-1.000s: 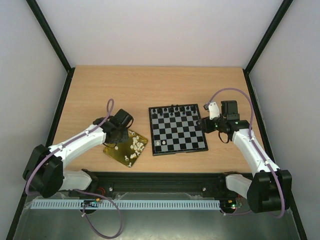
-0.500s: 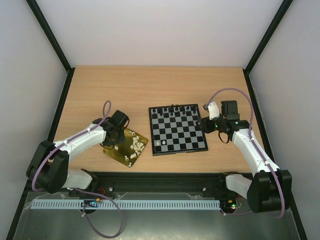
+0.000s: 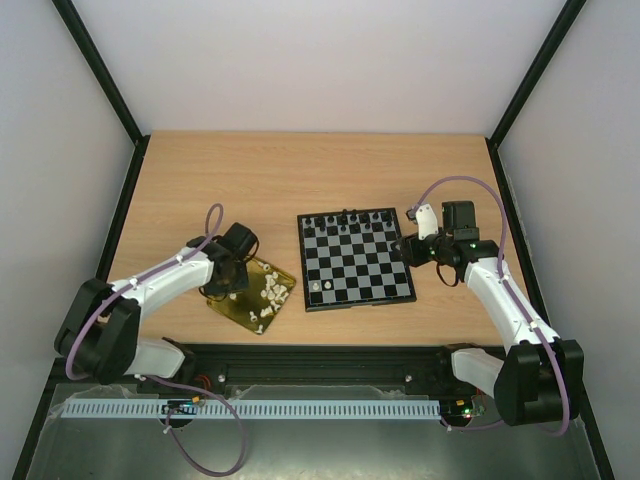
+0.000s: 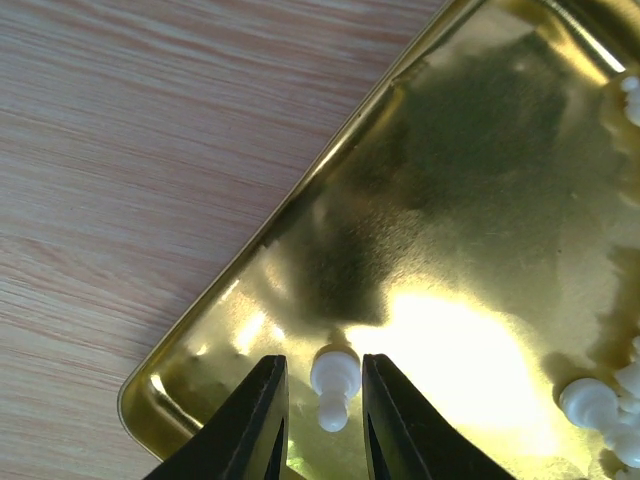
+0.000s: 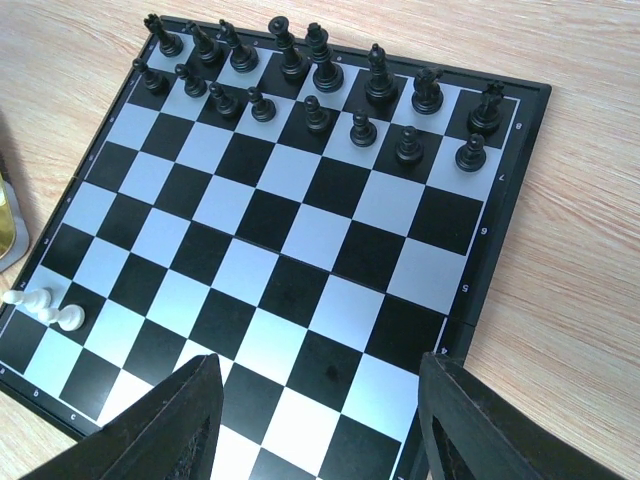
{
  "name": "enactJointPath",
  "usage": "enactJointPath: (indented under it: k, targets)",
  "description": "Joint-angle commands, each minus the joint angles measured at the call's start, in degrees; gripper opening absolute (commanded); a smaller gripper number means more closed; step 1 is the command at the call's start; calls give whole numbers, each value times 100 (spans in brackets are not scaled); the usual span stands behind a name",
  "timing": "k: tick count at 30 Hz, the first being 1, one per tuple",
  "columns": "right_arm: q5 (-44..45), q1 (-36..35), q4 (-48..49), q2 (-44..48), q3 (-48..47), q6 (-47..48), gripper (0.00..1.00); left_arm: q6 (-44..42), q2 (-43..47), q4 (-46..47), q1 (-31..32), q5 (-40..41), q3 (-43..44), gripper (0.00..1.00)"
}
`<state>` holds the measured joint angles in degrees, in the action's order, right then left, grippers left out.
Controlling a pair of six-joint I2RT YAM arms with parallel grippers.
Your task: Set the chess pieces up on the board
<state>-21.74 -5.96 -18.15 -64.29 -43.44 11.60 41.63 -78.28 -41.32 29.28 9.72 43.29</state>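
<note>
The board (image 3: 365, 265) lies at mid-table, with black chessmen (image 3: 345, 218) along its far rows and a few white pieces (image 3: 322, 287) at its near-left corner. More white chess pieces (image 3: 272, 292) lie in a gold tray (image 3: 232, 312) to its left. My left gripper (image 3: 227, 284) is low over the tray's left corner. In the left wrist view its gripper (image 4: 320, 365) is narrowly open around one white pawn (image 4: 334, 385), with small gaps on both sides. My right gripper (image 3: 405, 250) hovers open and empty at the board's right edge (image 5: 320, 400).
The right wrist view shows the board (image 5: 300, 230), black chessmen (image 5: 320, 60) in two far rows and white pieces (image 5: 45, 305) at the left corner. Bare wooden table (image 3: 250, 180) surrounds the tray and board. Black frame posts stand at the table's sides.
My left gripper has shifted slightly left and lower onto the tray's left corner. The right arm has not moved.
</note>
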Motion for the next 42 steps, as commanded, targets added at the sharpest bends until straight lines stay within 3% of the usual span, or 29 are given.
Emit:
enactJointPath:
  k: [1, 18, 25, 31, 36, 42]
  targets:
    - [-128, 19, -265, 13, -41, 83, 56, 34, -157, -271, -10, 20, 33, 21]
    - [-138, 24, -286, 67, -33, 98, 56, -99, -523, -34, 155, -241, -22, 13]
    - [-139, 29, -286, 84, -33, 99, 56, -103, -569, -54, 404, -323, 78, 5]
    - [-12, 24, -260, 84, -49, 43, 56, -165, -573, -244, 1183, -119, 1196, 2]
    - [291, 27, -182, 66, -50, -95, 56, -699, -1012, -47, 1940, -168, 2369, 2]
    - [835, 78, -28, 11, -25, -325, 56, -1780, -1877, 155, 2381, -983, 3505, 2]
